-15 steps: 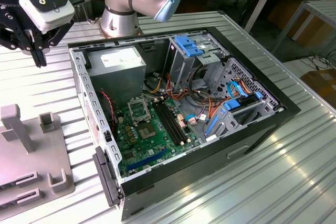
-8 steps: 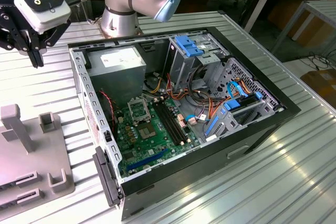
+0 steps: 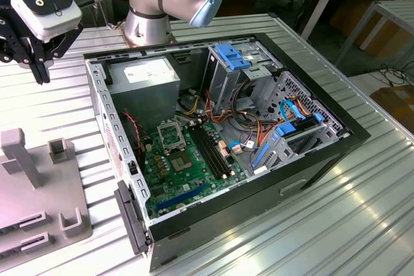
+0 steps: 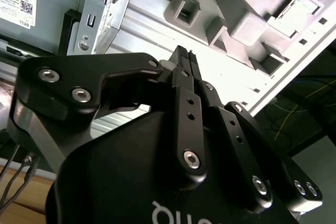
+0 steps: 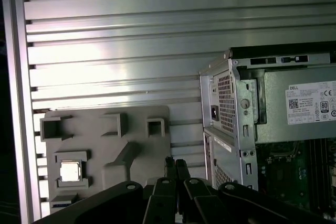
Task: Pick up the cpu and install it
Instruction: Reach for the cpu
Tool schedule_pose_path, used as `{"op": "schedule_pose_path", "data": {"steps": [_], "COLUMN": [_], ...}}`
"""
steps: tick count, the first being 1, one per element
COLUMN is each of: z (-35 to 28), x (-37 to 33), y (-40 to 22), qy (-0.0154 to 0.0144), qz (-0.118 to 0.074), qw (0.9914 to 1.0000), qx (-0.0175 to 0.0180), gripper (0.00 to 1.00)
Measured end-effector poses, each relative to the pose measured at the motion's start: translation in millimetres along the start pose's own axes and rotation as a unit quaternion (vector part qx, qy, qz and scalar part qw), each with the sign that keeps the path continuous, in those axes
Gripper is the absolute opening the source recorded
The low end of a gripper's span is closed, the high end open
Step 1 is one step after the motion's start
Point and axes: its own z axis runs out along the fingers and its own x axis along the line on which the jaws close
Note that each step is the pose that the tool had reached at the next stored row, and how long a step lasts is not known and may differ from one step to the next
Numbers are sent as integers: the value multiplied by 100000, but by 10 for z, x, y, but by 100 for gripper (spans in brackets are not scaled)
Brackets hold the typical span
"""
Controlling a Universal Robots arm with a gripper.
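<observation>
The cpu, a small square chip with a silver top, lies flat in a square recess of the grey holder block. My gripper hangs well above the ribbed table, beside the open computer case and apart from the cpu. Its black fingers are pressed together with nothing between them. In the exterior view the gripper sits high at the exterior view's left, above the holder block. Inside the case, the metal-framed socket sits on the green motherboard.
The open black computer case lies on its side mid-table, with a grey power supply, blue drive brackets and loose cables inside. The arm's base stands behind it. The case's perforated metal wall is close beside the gripper.
</observation>
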Motion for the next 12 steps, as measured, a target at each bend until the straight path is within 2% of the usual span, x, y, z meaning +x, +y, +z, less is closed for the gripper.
{"op": "schedule_pose_path", "data": {"steps": [12], "z": [-1], "x": [22], "y": [-15], "qy": [2], "qz": [4], "qw": [100000], "qx": [1], "gripper": [15]}}
